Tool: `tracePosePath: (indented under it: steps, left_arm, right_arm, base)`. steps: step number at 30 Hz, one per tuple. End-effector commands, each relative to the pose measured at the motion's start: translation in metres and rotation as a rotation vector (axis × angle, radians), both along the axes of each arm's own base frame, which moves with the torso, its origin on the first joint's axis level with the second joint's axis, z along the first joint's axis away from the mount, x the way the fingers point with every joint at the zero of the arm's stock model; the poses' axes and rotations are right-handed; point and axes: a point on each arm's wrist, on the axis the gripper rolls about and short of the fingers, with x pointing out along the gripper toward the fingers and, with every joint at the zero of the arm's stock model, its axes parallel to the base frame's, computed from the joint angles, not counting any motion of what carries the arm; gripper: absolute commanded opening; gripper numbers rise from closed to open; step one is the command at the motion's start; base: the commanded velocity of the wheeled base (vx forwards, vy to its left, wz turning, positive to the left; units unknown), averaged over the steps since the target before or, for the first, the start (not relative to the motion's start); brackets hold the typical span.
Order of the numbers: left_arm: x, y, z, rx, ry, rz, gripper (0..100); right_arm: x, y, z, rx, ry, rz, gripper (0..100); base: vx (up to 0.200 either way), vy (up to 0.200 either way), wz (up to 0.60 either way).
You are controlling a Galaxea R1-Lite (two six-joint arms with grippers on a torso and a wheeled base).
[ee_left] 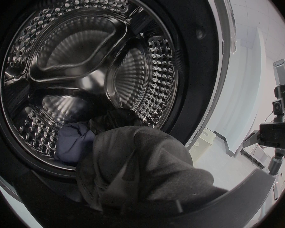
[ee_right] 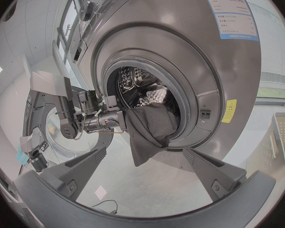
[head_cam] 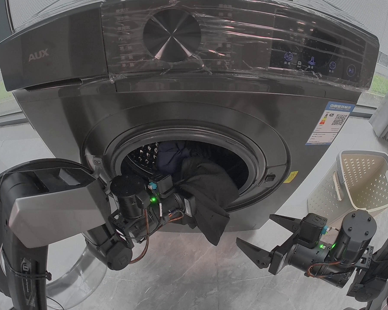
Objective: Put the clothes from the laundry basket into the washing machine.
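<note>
Where the washing machine [head_cam: 181, 95] opens, the left gripper [head_cam: 186, 206] is buried in a dark garment [head_cam: 209, 199] that hangs over the drum's lip; its grip cannot be told. A blue garment [head_cam: 170, 153] lies inside the drum. The right gripper [head_cam: 255, 228] hangs low, jaws spread, near the laundry basket [head_cam: 327, 194].

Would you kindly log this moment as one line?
left gripper at drum mouth under dark garment hanging out over rim | blue garment inside drum | right gripper jaws open above floor | laundry basket beside machine

Garment [head_cam: 209, 194] across drum [head_cam: 144, 153] mouth, basket [head_cam: 332, 190] right
</note>
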Motion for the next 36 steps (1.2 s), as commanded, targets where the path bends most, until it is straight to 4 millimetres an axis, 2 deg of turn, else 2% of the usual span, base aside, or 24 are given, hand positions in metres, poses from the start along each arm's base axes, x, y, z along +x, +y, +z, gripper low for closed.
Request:
tracePosePath:
  steps: [1,4,8,13,19,22,25,31,36]
  left_arm:
    - [0.012,0.001,-0.019,0.015,0.026,0.021,0]
    - [0.018,-0.002,-0.018,-0.002,0.007,0.022,0]
    - [0.033,-0.014,-0.005,-0.061,-0.056,0.062,0]
    - [0.052,-0.018,-0.015,-0.055,-0.048,0.104,0]
    - [0.072,-0.017,-0.015,-0.010,0.030,0.148,0]
    - [0.078,-0.019,-0.010,-0.004,0.040,0.151,0]
    - [0.098,-0.024,0.004,-0.004,0.041,0.178,0]
    - [0.124,-0.034,0.000,-0.026,0.011,0.222,0]
    - [0.134,-0.038,-0.001,-0.044,-0.012,0.257,0]
  right_arm:
    - [0.000,-0.001,-0.001,-0.004,0.002,0.000,100]
    - [0.000,-0.001,-0.001,-0.004,0.002,0.000,100]
    - [0.000,0.000,-0.001,-0.005,0.003,0.001,100]
    - [0.000,0.000,-0.001,-0.006,0.004,0.001,100]
    - [0.000,0.000,-0.002,-0.008,0.002,0.002,100]
    - [0.000,0.000,-0.002,-0.007,0.001,0.002,100]
    - [0.000,0.000,-0.001,-0.007,-0.001,0.004,100]
    - [0.000,0.000,-0.001,-0.008,-0.004,0.004,100]
    - [0.001,0.001,0.000,-0.005,-0.007,0.004,100]
  base:
    - [0.000,0.000,0.00]
    - [0.000,0.000,0.00]
    - [0.000,0.000,0.00]
    - [0.000,0.000,0.00]
    - [0.000,0.000,0.00]
    - [0.000,0.000,0.00]
    - [0.000,0.000,0.00]
    - [0.000,0.000,0.00]
    - [0.000,0.000,0.00]
